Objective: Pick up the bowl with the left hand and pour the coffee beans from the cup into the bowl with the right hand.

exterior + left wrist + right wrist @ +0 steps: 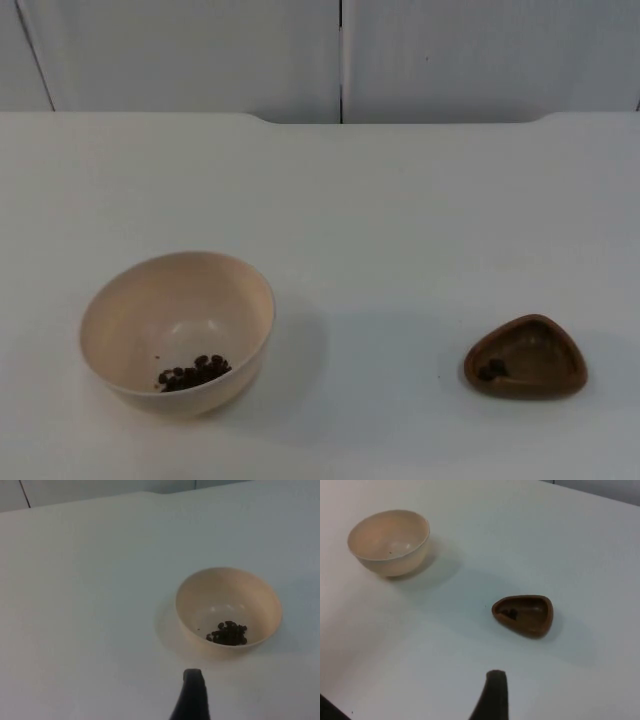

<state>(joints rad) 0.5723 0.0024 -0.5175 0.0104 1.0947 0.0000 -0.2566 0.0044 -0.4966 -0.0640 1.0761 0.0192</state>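
Cream bowl with beans sits on the tabletop, brown cup well apart. Left gripper near the bowl, right gripper near the cup; finger state can't be told. Risk: the shallow cup slips or tips in a pinch, scattering its few beans.

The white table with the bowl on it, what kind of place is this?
Probably a robot test bench, not a kitchen: a bare white table ending at a grey partition wall, with just a cream bowl and small brown cup of coffee beans.
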